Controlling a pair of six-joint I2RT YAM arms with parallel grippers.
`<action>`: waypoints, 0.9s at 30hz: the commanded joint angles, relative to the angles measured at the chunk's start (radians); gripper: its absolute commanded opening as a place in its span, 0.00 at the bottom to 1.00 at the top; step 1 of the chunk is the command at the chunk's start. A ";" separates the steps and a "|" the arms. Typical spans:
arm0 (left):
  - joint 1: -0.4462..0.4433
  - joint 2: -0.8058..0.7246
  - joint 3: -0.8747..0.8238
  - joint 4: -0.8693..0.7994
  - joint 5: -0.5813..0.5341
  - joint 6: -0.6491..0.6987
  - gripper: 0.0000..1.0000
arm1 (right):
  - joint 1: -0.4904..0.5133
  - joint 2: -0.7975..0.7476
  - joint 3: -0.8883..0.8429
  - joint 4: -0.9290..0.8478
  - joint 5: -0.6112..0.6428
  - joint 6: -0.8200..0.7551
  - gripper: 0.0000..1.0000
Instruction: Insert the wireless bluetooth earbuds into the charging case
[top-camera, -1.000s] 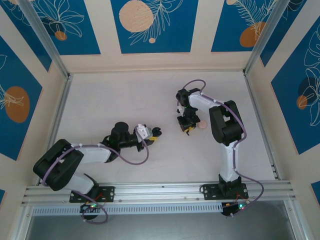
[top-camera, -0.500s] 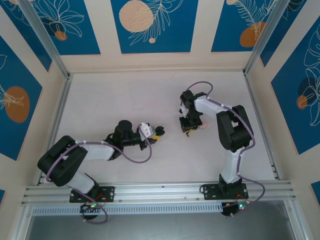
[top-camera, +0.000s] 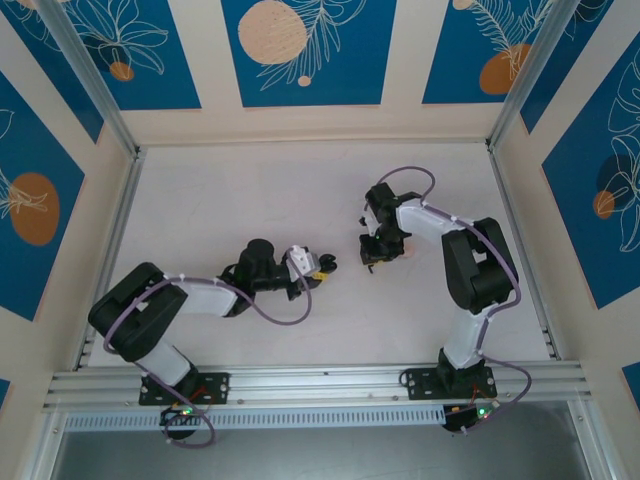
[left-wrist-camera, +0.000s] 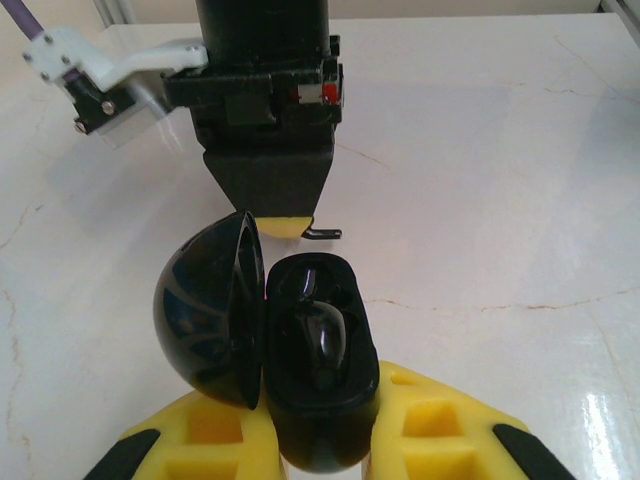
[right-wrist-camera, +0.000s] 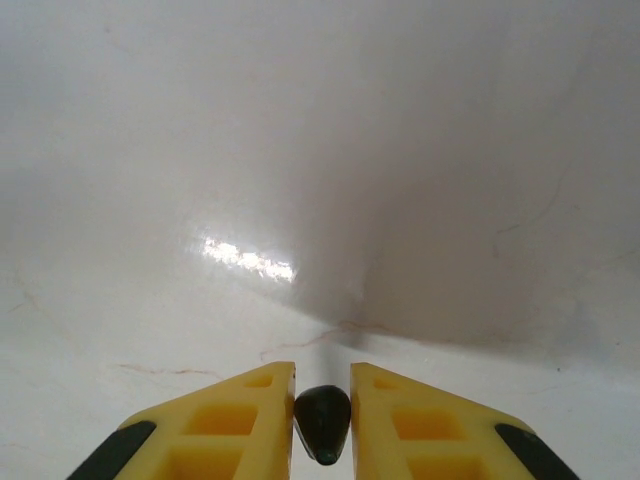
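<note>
Top view: my left claw (top-camera: 322, 266) is clamped on the charging case (top-camera: 326, 263) low over the table (top-camera: 250, 190). My right claw (top-camera: 372, 262) hangs near it, the two apart with bare tabletop between them. Left wrist view: the case is gripped at its base between my yellow fingers (left-wrist-camera: 425, 425), with the lid (left-wrist-camera: 205, 310) swung open to one side. A glossy dark shape sits in the cavity; I cannot tell whether it is the other bud or the moulded well. Right wrist view: my fingers are closed on one earbud (right-wrist-camera: 322, 418), a small near-black teardrop pinched at the very tips. Risks, as I judge them: the bud is slick and barely held, so a slight twist could squirt it out onto the table. If it arrives rotated it could miss the well. A downward push could tilt the case in my left grip, or knock the lid shut.
</note>
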 joint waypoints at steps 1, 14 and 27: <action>-0.015 0.033 0.025 0.057 0.004 -0.011 0.15 | -0.007 -0.047 -0.029 0.043 -0.052 0.026 0.21; -0.037 0.127 0.043 0.156 -0.017 -0.064 0.15 | -0.017 -0.105 -0.106 0.163 -0.108 0.069 0.19; -0.048 0.196 0.055 0.226 -0.062 -0.115 0.15 | -0.019 -0.180 -0.172 0.266 -0.131 0.123 0.19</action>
